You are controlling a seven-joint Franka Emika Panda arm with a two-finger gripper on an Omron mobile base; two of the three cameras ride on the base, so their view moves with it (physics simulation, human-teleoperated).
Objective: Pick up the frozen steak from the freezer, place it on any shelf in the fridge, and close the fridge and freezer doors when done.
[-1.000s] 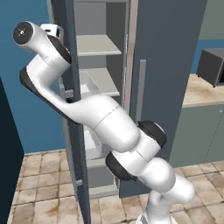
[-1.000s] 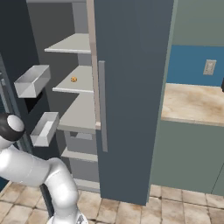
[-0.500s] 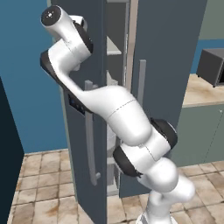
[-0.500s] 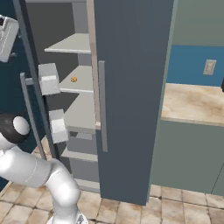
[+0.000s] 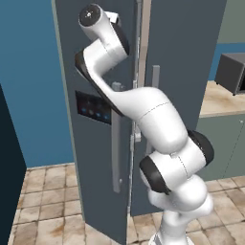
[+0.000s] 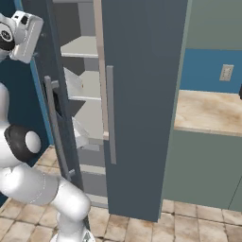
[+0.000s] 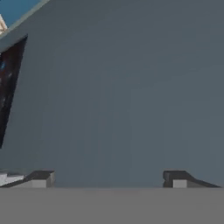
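Claw (image 7: 109,178) spread wide, empty, tips facing the slate face of the freezer door (image 5: 95,119) beside its black panel (image 7: 8,83). Door ajar, near closed; fridge door (image 6: 142,104) looks shut. Steak can't be seen. Risks: claw skids off the flat face, or elbow snags the bar handle (image 5: 116,139), leaving a gap.
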